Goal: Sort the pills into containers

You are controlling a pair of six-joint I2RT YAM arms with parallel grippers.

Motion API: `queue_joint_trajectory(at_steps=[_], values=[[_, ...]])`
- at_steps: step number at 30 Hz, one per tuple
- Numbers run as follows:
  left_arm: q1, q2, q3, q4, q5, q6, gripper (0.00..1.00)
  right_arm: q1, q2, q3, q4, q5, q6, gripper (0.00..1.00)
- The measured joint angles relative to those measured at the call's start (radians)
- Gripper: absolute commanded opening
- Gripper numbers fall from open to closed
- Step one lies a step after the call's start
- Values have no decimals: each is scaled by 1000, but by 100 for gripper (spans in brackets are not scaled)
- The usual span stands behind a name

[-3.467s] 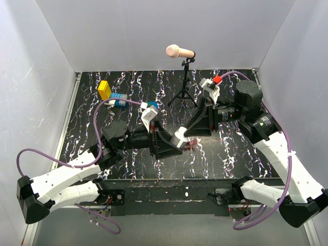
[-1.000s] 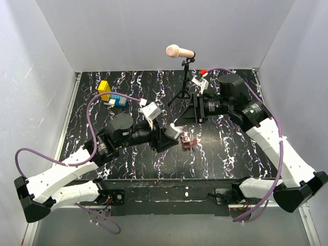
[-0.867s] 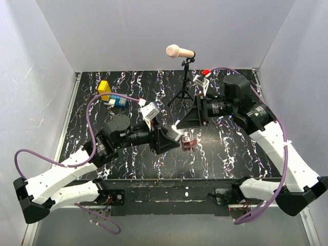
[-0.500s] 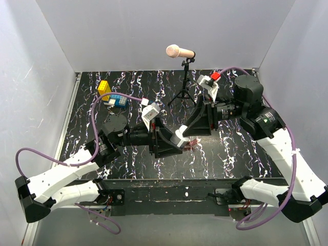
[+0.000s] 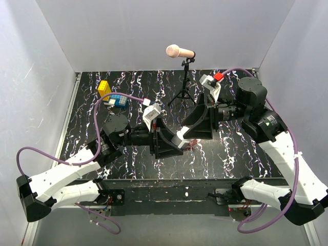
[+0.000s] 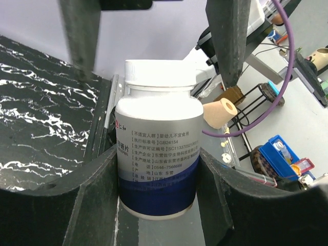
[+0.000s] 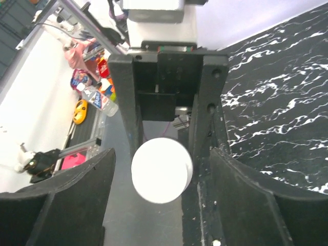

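My left gripper [image 5: 177,142] is shut on a white pill bottle [image 5: 181,136] with a blue band and holds it above the table; the left wrist view shows the bottle [image 6: 158,154] clamped between both fingers, cap on. My right gripper [image 5: 191,130] is open and faces the bottle's cap [image 7: 161,169], which sits between its spread fingers [image 7: 66,200] with a gap on each side. The reddish-brown pill box [image 5: 192,144] lies on the table just right of the bottle, mostly hidden by the grippers. No loose pills show.
A microphone [image 5: 180,51] on a black tripod [image 5: 183,93] stands at the back middle. Yellow, blue and green toy blocks [image 5: 110,95] sit at the back left. White walls close in the black marbled table [image 5: 128,84] on three sides.
The left gripper has kept the bottle in about the same place, over the box. The right gripper has opened wider, still facing the bottle's cap.
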Motion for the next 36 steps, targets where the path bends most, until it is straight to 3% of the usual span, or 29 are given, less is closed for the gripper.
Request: queue_joint_trajectory(at_steps=[8,15,19,26,36], values=[[0,0,0,-102,-57,50,0,2,21,35,-22,157,82,86],[0,0,14,-238,-182,128,0,2,60,181,-211,420,104,87],[0,0,47,-301,-266,173,0,2,76,192,-294,497,134,88],[0,14,88,-385,-380,238,0,0,153,192,-399,535,197,90],[0,62,121,-480,-457,303,0,-11,195,149,-401,473,304,87]])
